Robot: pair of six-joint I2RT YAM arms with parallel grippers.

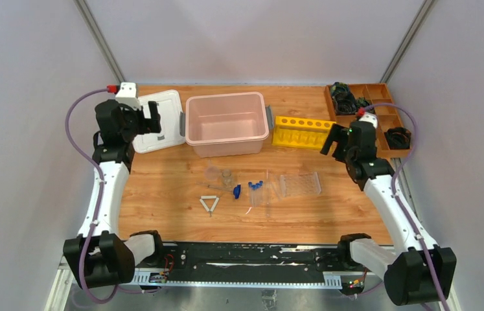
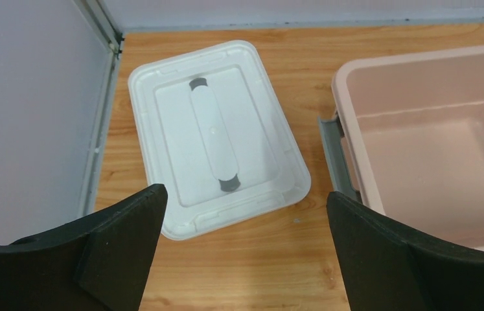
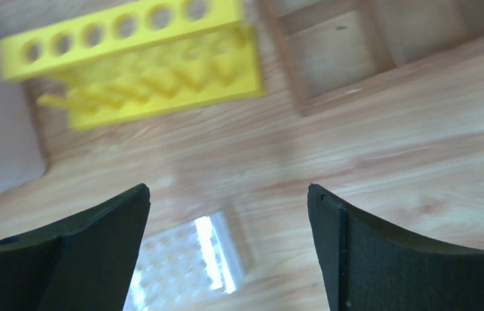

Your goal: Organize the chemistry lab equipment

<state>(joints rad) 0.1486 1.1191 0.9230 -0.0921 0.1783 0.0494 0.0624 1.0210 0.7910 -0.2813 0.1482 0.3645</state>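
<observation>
Clear tray (image 1: pixel 300 184) is laid flat, nearest the right gripper (image 1: pixel 334 142), toward its base. Blue-capped tubes (image 1: pixel 257 188) are grouped just left of it. Beakers (image 1: pixel 219 175) and white triangle (image 1: pixel 210 203) are noted farther left, well apart from the left gripper (image 1: pixel 149 122).

The left arm (image 1: pixel 106 194) and the right arm (image 1: pixel 391 207) are built of white link shells joined by black housings. A lilac cable (image 1: pixel 70 110) is run along each and is capped by a red plug (image 1: pixel 112 88). The left end effector (image 2: pixel 244 192) and the right end effector (image 3: pixel 226 188) are fitted with matte black, wedge-shaped fingers (image 2: pixel 116 240).
</observation>
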